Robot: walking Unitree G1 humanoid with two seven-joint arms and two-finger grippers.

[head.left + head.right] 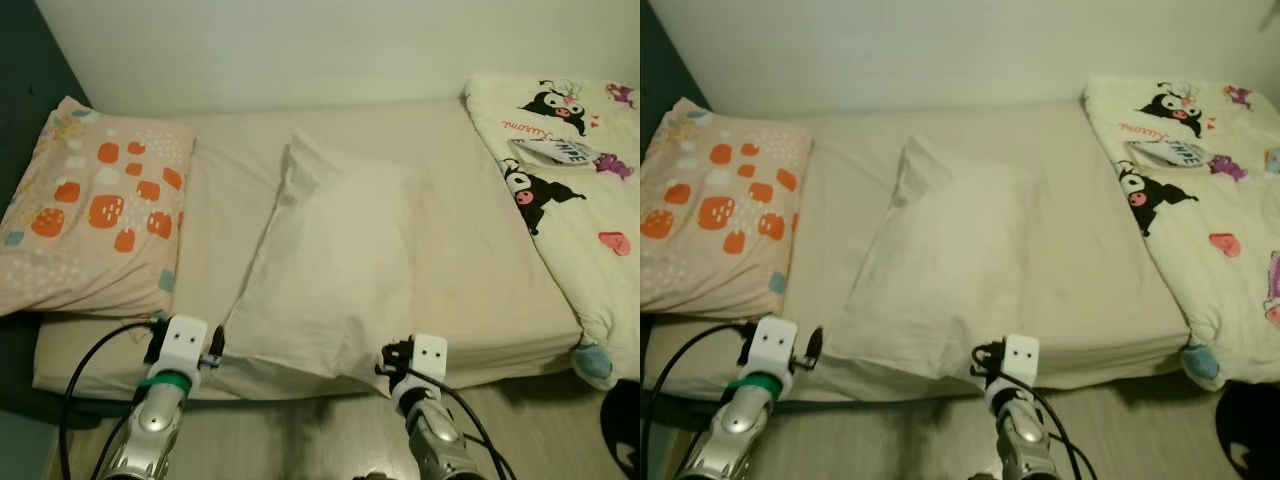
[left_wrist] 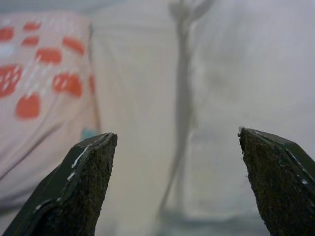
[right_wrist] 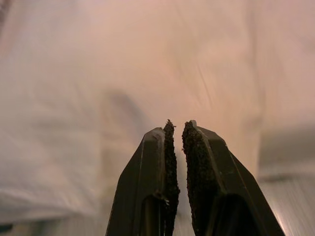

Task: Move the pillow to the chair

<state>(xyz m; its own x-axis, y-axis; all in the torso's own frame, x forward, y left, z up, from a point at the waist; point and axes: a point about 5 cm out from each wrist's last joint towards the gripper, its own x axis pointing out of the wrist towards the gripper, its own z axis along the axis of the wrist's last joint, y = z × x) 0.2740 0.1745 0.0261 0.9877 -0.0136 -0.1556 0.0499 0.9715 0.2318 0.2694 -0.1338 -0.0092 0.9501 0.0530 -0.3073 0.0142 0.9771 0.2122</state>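
reaching for the white pillow (image 1: 330, 270), which lies flat on the bed (image 1: 470, 240) | left tool (image 2: 177, 187) spread wide at its near corner | right tool (image 3: 177, 147) nearly closed, nothing gripped | pillow not yet lifted, carry to chair all left

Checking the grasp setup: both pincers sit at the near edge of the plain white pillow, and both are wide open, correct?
Not quite. The left pincer is wide open, but the right pincer is shut, as the right wrist view shows. Both sit at the plain white pillow's near edge.
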